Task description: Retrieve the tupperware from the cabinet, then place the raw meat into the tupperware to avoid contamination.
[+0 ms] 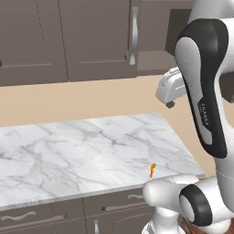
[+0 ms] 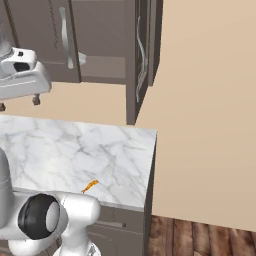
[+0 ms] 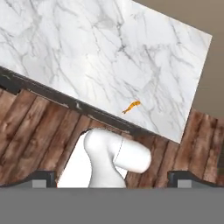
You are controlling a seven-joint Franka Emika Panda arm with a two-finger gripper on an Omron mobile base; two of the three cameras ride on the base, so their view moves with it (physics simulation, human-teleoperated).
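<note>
Your tool (image 2: 19, 102) hangs high above the marble table (image 1: 82, 146), and its two dark tips, seen low at both sides of the hand view, stand spread wide with nothing between them. Look at the left base view and you catch the same tool (image 1: 171, 91) beside the white upper arm, in front of the open part of the cabinet (image 1: 68, 41).

Your raw meat (image 1: 152, 170) is a tiny orange morsel lying on the table, close to the table's front edge and near its right-hand end. From the right base view the raw meat (image 2: 90, 186) sits just behind that front edge, right above the robot's white shoulder. In the hand view the raw meat (image 3: 131, 106) lies on the marble just inside the table's dark edge, well away from the tool and touched by nothing.

Above the table, the cabinet (image 2: 100, 40) has one door swung out toward you, edge-on in the right base view, with its long silver bar handle (image 2: 141, 52) showing. The inner shelf (image 2: 102, 67) shows behind it. You cannot make out the tupperware in there from these angles. Past the table's right end you have beige wall and a wooden floor (image 3: 39, 131).
</note>
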